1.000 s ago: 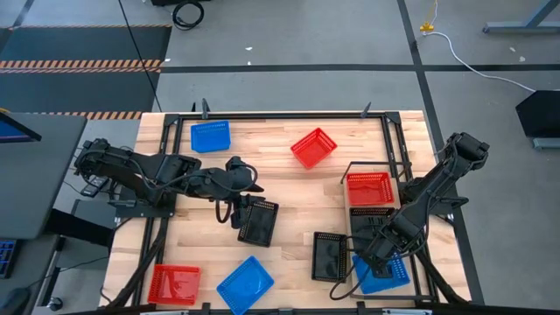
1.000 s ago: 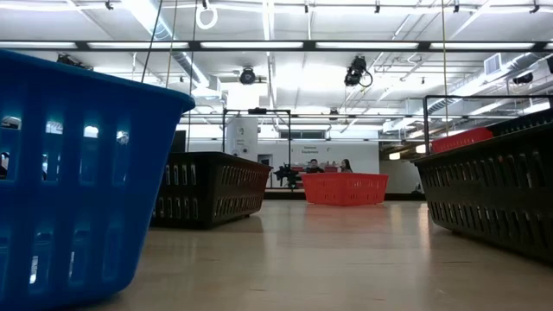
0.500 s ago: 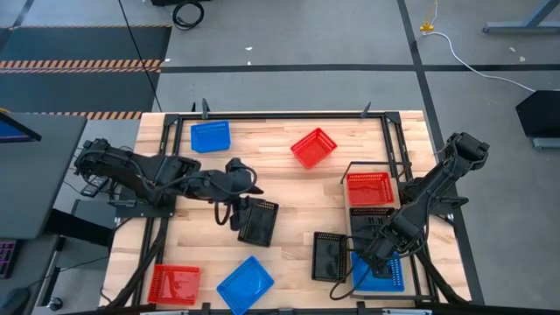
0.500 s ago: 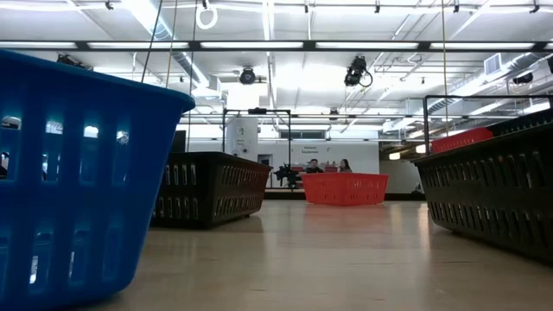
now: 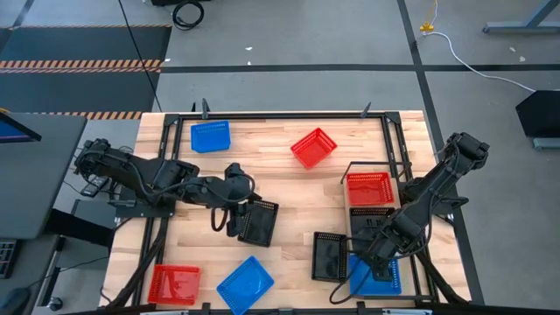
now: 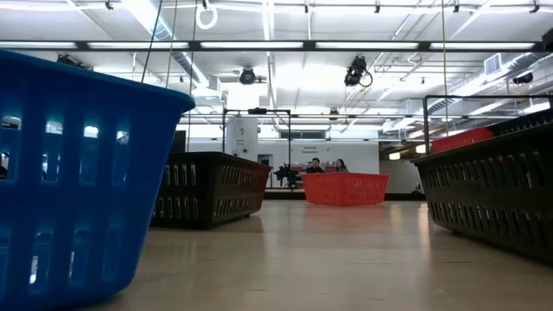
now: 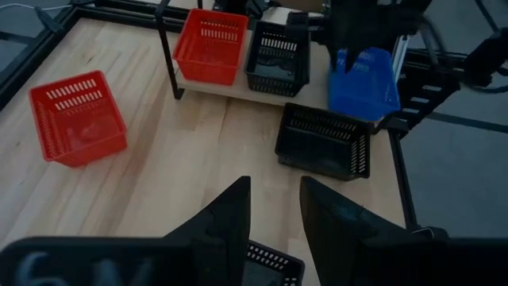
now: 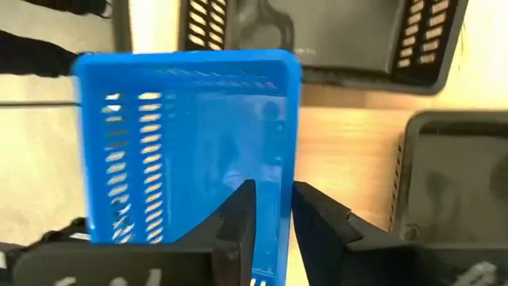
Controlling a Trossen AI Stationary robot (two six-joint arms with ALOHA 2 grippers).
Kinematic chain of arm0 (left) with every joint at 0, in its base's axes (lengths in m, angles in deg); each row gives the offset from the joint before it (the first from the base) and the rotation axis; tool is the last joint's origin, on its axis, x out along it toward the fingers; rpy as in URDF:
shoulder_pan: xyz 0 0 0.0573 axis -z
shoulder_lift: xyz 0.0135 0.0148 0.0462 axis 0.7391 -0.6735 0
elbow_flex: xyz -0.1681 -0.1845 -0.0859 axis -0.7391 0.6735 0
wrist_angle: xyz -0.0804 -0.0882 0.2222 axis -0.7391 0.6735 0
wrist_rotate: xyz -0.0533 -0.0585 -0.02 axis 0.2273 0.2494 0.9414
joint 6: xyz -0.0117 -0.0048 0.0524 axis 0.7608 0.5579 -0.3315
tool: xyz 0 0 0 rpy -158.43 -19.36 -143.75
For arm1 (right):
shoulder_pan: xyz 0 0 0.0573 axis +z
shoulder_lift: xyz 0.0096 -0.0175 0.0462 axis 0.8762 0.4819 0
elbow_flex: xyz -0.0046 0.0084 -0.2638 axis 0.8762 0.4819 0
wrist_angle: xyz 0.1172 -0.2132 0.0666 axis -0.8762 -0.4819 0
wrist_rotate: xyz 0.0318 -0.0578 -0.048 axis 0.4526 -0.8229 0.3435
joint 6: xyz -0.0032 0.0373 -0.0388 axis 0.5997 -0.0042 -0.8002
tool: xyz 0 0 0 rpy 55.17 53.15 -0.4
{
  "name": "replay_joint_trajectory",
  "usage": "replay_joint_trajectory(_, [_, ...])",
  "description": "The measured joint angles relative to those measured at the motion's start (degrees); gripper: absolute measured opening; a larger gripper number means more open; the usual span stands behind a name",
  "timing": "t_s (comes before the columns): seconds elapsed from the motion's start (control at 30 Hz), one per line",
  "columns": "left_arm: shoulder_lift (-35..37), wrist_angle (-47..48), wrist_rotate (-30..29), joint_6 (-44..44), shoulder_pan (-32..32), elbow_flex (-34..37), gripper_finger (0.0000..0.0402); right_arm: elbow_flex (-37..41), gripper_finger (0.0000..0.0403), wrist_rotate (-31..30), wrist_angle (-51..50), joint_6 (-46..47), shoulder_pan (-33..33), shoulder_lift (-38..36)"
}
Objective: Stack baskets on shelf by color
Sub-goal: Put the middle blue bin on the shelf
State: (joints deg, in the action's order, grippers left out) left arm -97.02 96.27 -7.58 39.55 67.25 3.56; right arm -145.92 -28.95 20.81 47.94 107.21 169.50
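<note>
Since a second ago your right gripper (image 5: 378, 260) has drawn the blue basket (image 8: 190, 151) slightly bench-inward at the shelf (image 7: 238, 89) end; its fingers straddle the basket's wall, grip uncertain. Seat it square before releasing. Left gripper (image 7: 271, 230), fingers parted, hovers above a black basket (image 5: 257, 221).

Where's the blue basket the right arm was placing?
High view: the blue basket sits at the shelf's near end, beside the shelved black basket, under the right gripper.
</note>
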Motion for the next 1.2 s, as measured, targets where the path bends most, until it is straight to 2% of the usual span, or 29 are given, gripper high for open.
replay_joint_trajectory(0.23, [0.0, 0.6, 0.0, 0.0, 0.0, 0.0, 0.0117, -2.6, 0.0101, 0.0, -1.0, 0.0, 0.4, 0.0])
replay_joint_trajectory(0.5, [0.0, 0.6, 0.0, 0.1, 0.8, 0.0, 0.0117, -2.6, 0.0099, 1.9, -8.7, 4.8, 1.2, -0.7])
replay_joint_trajectory(0.8, [0.0, 0.5, 0.0, 1.7, 2.4, 0.0, 0.0117, -2.6, 0.0099, 1.5, -7.9, 7.6, 0.5, -5.1])
replay_joint_trajectory(0.93, [-0.7, 0.1, 0.0, 5.2, 4.2, 0.0, 0.0117, -2.6, 0.0099, 1.5, -1.0, 10.3, -0.2, -7.1])
replay_joint_trajectory(1.07, [-3.9, -0.8, 2.7, 6.1, 6.7, 0.1, 0.0117, -2.6, 0.0099, 2.2, 2.6, 18.3, -0.9, -7.4])
replay_joint_trajectory(1.2, [-10.1, -5.2, 11.8, 6.0, 7.5, 0.1, 0.0117, -2.6, 0.0099, 6.1, 2.0, 32.8, -1.9, -7.4])
